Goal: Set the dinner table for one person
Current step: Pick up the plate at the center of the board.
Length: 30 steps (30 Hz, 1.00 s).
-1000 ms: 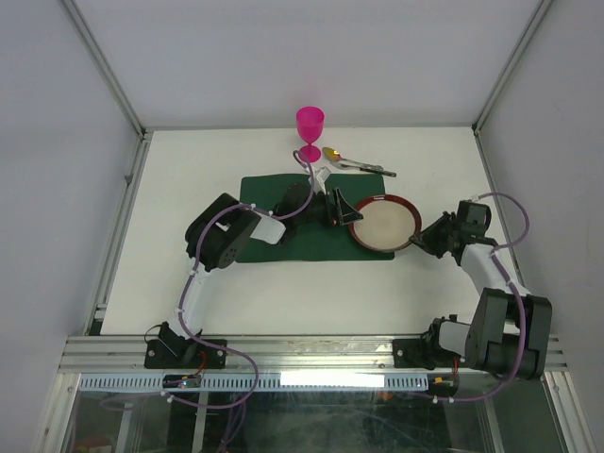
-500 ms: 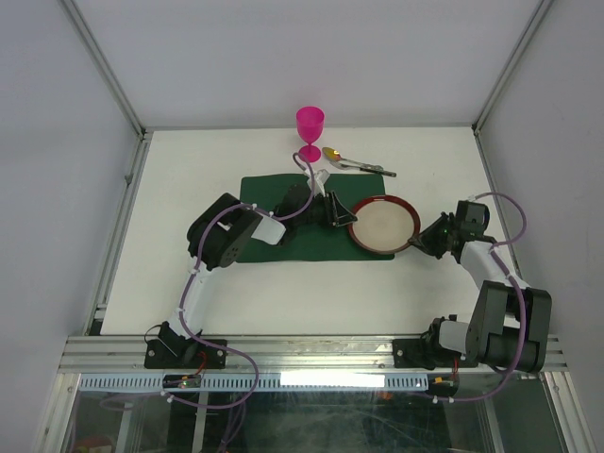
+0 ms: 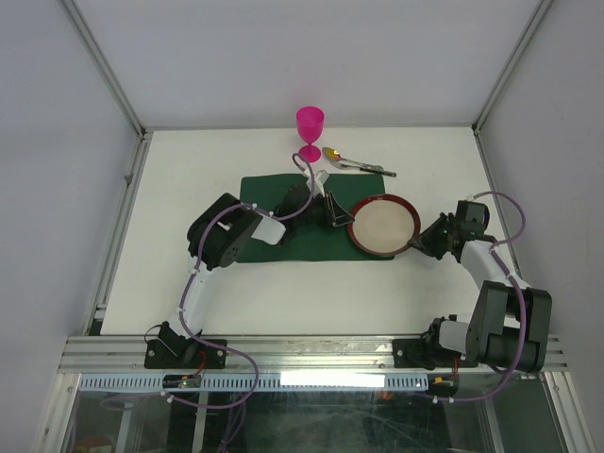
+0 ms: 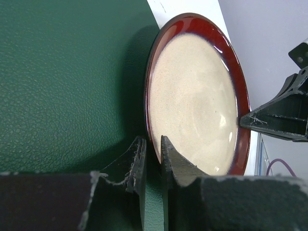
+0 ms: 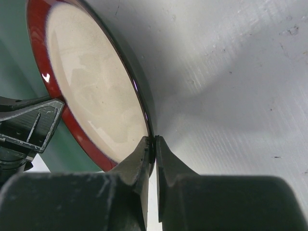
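Note:
A plate [image 3: 384, 225] with a red rim and cream middle lies half on the dark green placemat [image 3: 311, 247], half on the white dinner table [image 3: 189, 189]. My left gripper [image 3: 345, 218] is at its left rim. In the left wrist view the gripper [image 4: 153, 143] has its jaws drawn close, with the rim of the plate [image 4: 192, 96] between them. My right gripper [image 3: 416, 242] holds the opposite rim. The right wrist view shows this gripper [image 5: 154, 143] pinching the dark edge of the plate [image 5: 91, 86].
A pink goblet [image 3: 310, 132] stands upright behind the placemat. A gold-bowled spoon [image 3: 354, 163] lies to its right on the table. Aluminium frame rails [image 3: 123, 217] border the tabletop on the left and right.
My left gripper's jaws have narrowed from wide apart onto the plate's left rim. The right gripper keeps its hold, and the plate has hardly shifted.

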Tool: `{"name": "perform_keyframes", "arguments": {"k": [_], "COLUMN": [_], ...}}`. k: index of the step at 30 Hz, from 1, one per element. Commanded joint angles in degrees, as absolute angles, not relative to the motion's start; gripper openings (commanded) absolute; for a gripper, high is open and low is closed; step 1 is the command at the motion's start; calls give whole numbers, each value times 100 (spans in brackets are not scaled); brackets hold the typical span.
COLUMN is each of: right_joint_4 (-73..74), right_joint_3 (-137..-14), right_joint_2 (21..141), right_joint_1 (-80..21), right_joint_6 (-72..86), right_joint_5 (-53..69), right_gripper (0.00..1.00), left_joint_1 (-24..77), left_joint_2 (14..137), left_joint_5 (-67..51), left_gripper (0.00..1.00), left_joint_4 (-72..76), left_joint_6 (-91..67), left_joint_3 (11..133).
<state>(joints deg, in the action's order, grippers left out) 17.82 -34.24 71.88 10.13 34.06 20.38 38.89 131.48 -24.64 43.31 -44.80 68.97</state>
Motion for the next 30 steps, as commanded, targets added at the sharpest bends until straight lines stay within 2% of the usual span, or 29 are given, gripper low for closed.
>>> {"name": "perform_keyframes", "arguments": {"k": [1,9,30], "right_joint_4": [1414,1451,1495], "right_joint_3": [-3769,-3812,-4016], "right_joint_2": [7110,7047,6950], "right_joint_1": [958,962,963], "right_joint_6": [3394,3331,3095], "right_joint_5": [2451,2427,2612], "right_gripper": [0,0,0], "left_joint_1": [3981,3975,3990], "left_joint_2": [13232,13146,12000], "left_joint_5": [-2667,-2773,-2700], "left_gripper": [8,5,5], "left_joint_4": [4127,4210,3806], "left_joint_6": [-4293,-4358,-4015], "left_joint_3": [6967,7007,6935]}}
